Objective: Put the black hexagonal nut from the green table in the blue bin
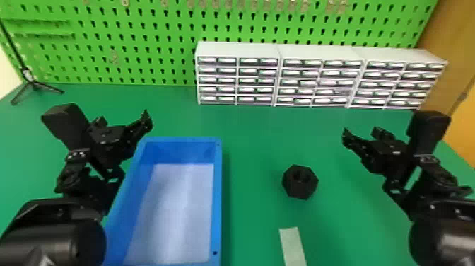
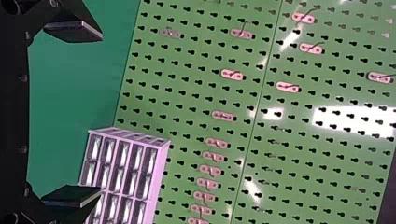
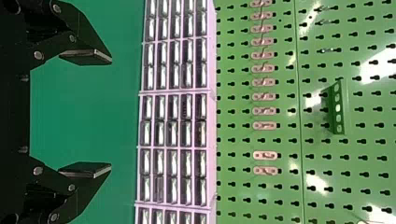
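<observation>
green pegboard [image 1: 135,53], row of 3 white drawer units [image 1: 318,53], black tripod [image 1: 29,77] at far left, pale strip [image 1: 293,246]

You are facing a green pegboard [image 1: 141,4] that is rising behind the green table [image 1: 254,134]. Three white drawer cabinets [image 1: 320,53] are standing side by side before it. A black tripod [image 1: 32,83] is standing near the table's far left corner, and an orange-brown surface [image 1: 456,42] is bounding your right. Hook plates [image 2: 223,115] are dotting the pegboard, and white light [image 2: 355,120] is glinting off it.
</observation>
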### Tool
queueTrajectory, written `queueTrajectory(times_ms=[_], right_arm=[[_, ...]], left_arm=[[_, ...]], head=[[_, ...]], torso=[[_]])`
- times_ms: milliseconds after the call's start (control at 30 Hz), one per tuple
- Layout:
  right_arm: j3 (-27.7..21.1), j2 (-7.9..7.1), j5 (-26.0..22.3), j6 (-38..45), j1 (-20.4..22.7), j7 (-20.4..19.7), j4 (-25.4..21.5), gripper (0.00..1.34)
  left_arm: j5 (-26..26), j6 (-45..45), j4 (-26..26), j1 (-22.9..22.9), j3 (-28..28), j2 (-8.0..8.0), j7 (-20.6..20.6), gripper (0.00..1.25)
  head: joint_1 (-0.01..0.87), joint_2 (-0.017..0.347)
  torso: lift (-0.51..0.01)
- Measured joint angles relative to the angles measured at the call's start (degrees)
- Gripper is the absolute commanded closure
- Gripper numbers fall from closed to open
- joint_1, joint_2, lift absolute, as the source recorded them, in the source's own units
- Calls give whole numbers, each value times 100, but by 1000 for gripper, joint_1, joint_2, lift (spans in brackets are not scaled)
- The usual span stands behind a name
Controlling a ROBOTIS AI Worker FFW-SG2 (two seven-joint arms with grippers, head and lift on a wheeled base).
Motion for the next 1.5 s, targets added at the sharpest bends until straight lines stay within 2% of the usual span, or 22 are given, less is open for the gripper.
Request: queueTrajectory(times_ms=[867,1300,1500], right_arm=[[3,0,-54,7,18,0,-29,456],[79,69,-42,436,154,-12,-360,456],[299,22,-132,700,161,-87,-455,456]], left_arm=[[8,-1,0,3,8,0,0,125],[15,-12,-3,14,17,0,0,125],[17,-18,-5,18,17,0,0,125]], head=[[692,8],[692,8],[692,8]], torso=[[-97],[-97],[-97]])
